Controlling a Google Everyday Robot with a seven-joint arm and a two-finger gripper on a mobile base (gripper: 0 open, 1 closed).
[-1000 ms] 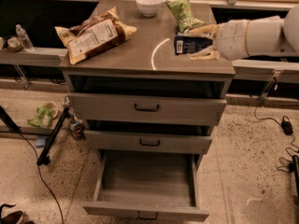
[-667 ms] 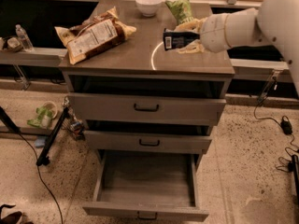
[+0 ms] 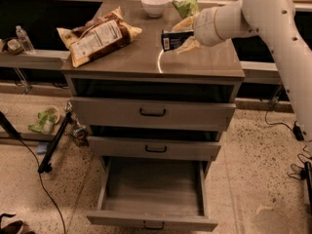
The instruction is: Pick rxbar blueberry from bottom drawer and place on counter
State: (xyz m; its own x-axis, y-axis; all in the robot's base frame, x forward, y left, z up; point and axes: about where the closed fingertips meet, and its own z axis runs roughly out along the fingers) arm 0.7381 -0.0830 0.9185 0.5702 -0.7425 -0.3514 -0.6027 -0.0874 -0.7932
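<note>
The rxbar blueberry (image 3: 174, 40), a dark blue flat bar with a pale label end, is being released from my gripper (image 3: 184, 34) a little above the counter (image 3: 146, 57), over its middle. The gripper's pale fingers are opening at the bar's right end. My white arm (image 3: 265, 13) reaches in from the upper right. The bottom drawer (image 3: 153, 191) stands pulled open, and nothing shows inside it.
A large brown-and-white chip bag (image 3: 97, 35) lies on the counter's left. A white bowl (image 3: 155, 5) and a green snack bag (image 3: 186, 6) sit at the back. The two upper drawers (image 3: 152, 112) are partly open. A water bottle (image 3: 23, 39) stands on the left ledge.
My gripper has carried the bar leftward, from the counter's right side to over its middle. The drawer and other objects have not moved.
</note>
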